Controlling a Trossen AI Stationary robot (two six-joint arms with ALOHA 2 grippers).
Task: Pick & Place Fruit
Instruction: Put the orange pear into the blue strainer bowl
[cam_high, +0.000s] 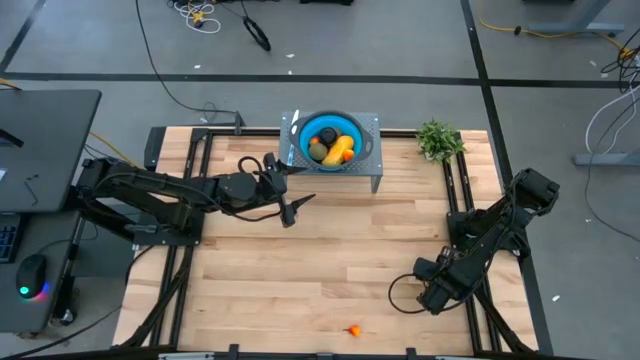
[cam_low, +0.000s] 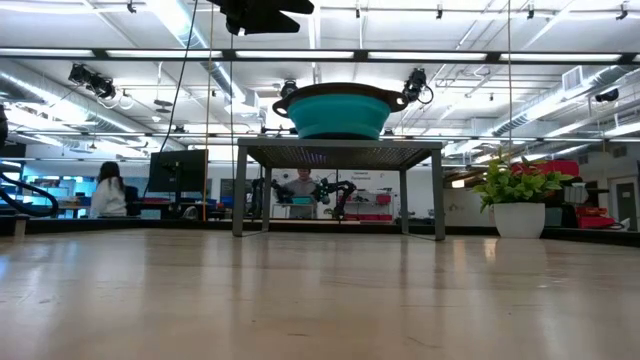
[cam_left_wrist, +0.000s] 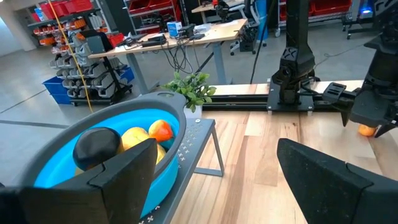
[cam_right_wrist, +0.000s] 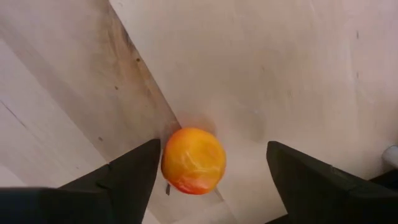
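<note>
Fruit status: one small orange-red fruit (cam_right_wrist: 193, 160) lies on the bare wood, seen in the right wrist view between the right gripper's (cam_right_wrist: 211, 186) spread fingers but touched by neither. In the high view an orange-red fruit (cam_high: 352, 330) sits near the table's front edge, some way from that gripper (cam_high: 432, 296); we cannot tell whether it is the same piece.

The rest sit in the blue bowl (cam_high: 356, 133) on the metal stand (cam_high: 376, 160) at the back of the table. We count there one black round fruit (cam_left_wrist: 96, 146), one yellow oblong (cam_high: 336, 150), one olive-green oval (cam_high: 317, 152) and two orange-red pieces (cam_left_wrist: 160, 130). A second green oval, if present, is hidden.

The left gripper (cam_left_wrist: 217, 171) hangs just beside the bowl, fingers apart and holding nothing.

We judge the step in hand to be the pick of the loose fruit by the right arm. The next move calls for lowering over the fruit, centring it between the fingers and closing gently, since a round piece may roll off.

Also present: one leafy potted plant (cam_high: 438, 139) at the back right, and two people in the room behind.
</note>
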